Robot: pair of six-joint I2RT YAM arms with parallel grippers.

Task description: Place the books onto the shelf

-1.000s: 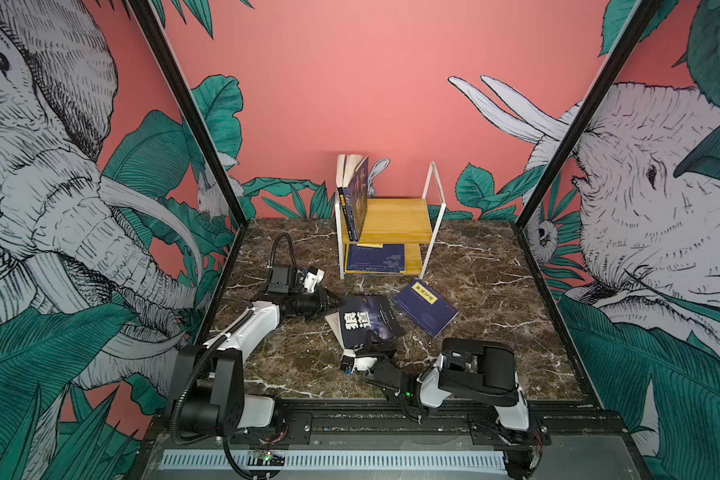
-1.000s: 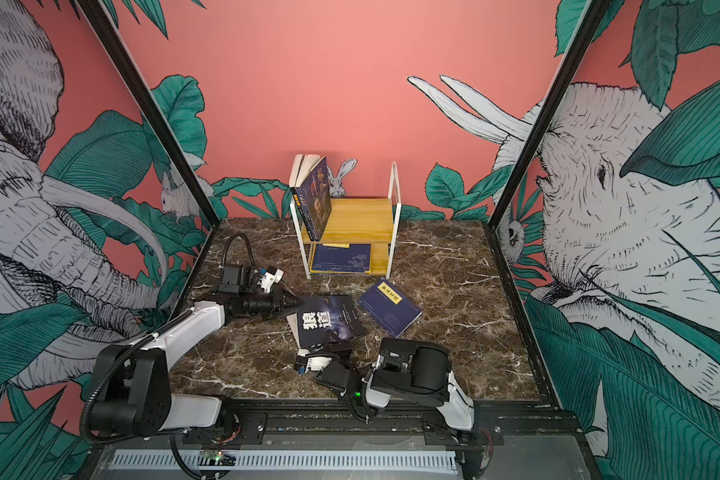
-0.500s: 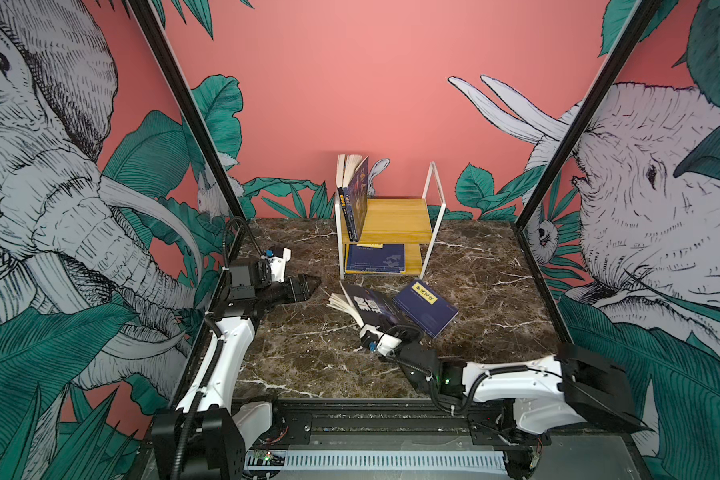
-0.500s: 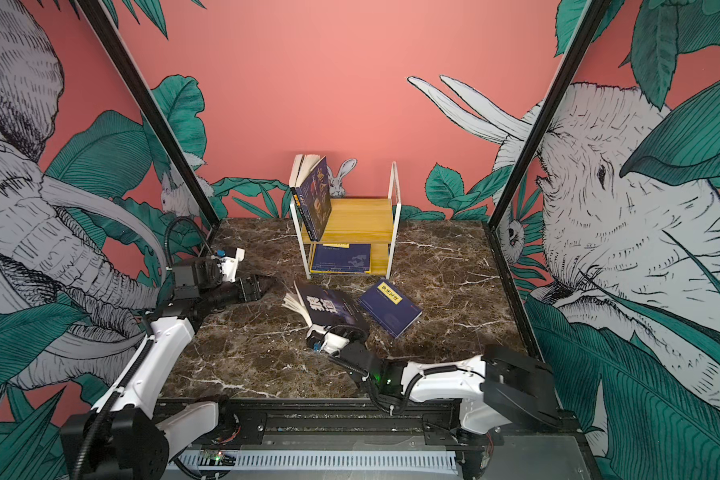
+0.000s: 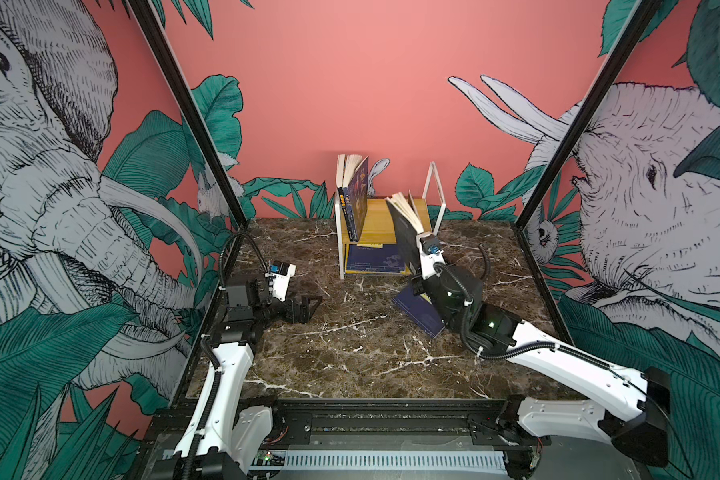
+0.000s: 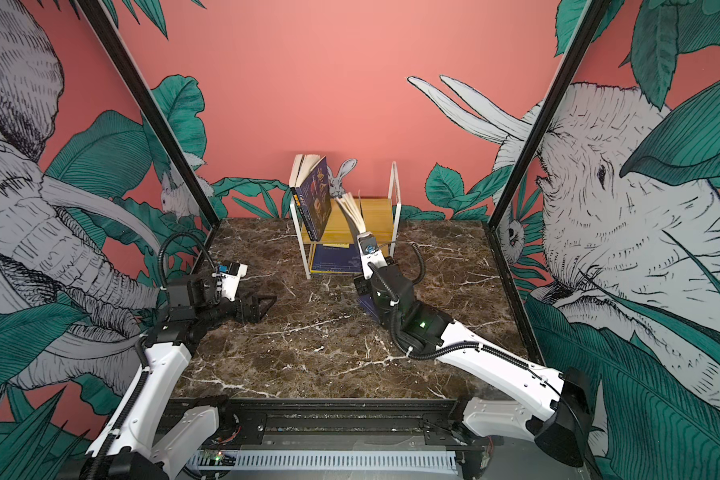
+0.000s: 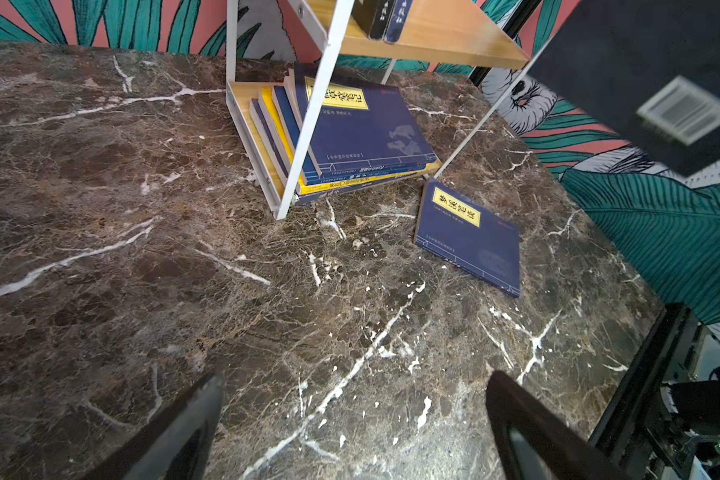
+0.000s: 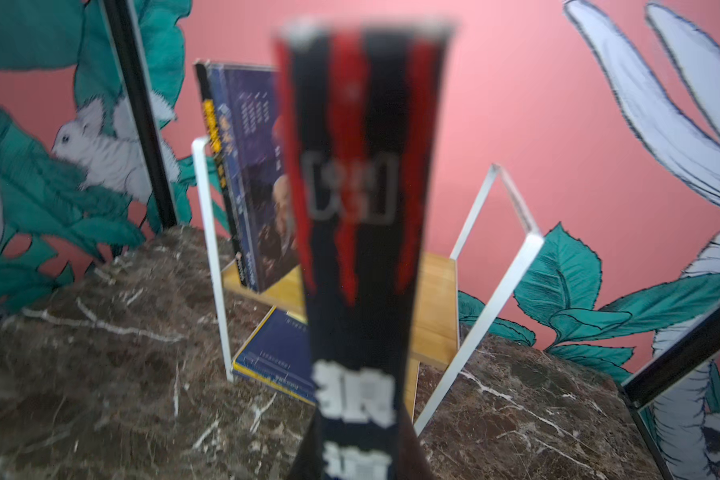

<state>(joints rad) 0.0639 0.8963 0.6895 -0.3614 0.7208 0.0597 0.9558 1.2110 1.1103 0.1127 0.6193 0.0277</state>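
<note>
The right hand [image 5: 422, 259] [image 6: 368, 254] is pinched on the lower edge of a dark book [image 5: 405, 235] [image 6: 352, 212], holding it off the desk [image 5: 350, 353] with its pages fanned loosely at the top. In the right wrist view the dark book [image 8: 358, 208] rises blurred out of the grip, black with red streaks and big white characters. It leans over and sits in front of the shelf [image 5: 433, 187] [image 6: 393, 199] [image 8: 208, 249], between the two white frame sides at the level of the upper board; whether it touches that board I cannot tell. To its left on the upper board, two upright books [image 5: 356, 195] [image 6: 316, 195] [image 8: 250, 178] lean against the frame's left side, pages slightly splayed. On the lower board lies a flat stack [image 5: 371, 259] [image 7: 366, 124] of navy and yellow paperbacks, fanned so their edges show. Below the right arm's wrist, a navy book [image 5: 418, 311] [image 7: 470, 237] with a yellow title label lies flat on the desk, just in front of the shelf's right foot and partly hidden by the arm in both top views. The left hand [image 5: 308, 305] [image 6: 262, 305] [image 7: 354, 380] hangs low over the desk's left side, well apart from the shelf, fingers [image 7: 175, 436] spread wide and holding nothing.
</note>
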